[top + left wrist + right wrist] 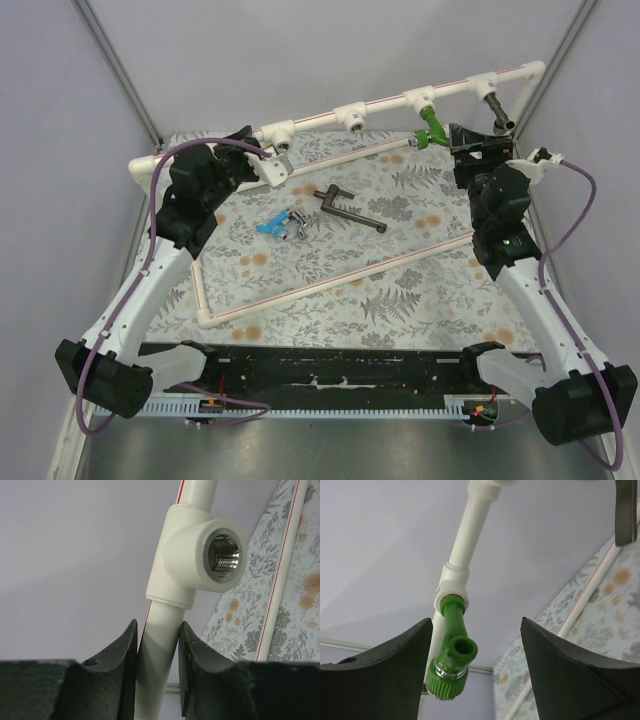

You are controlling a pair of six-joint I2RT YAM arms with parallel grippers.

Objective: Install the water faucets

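The bright green faucet (430, 126) hangs screwed into a tee of the raised white pipe (385, 101). In the right wrist view the green faucet (452, 655) sits between my right gripper's (476, 621) wide-open jaws, nearer the left finger and untouched. The right gripper (468, 140) is just right of it. My left gripper (157, 645) is shut on the white pipe (162, 612) just below an empty threaded tee (200, 555); it also shows from above (260, 150). The light blue faucet (269, 225), the silver faucet (296, 222) and the dark grey lever faucet (350, 208) lie on the mat.
A dark grey spout (497, 108) hangs from the far right tee; it also shows in the right wrist view (625, 510). The white pipe frame (335, 280) lies across the floral mat (400, 290). Another empty tee (350, 114) sits mid-pipe. Grey walls enclose the back.
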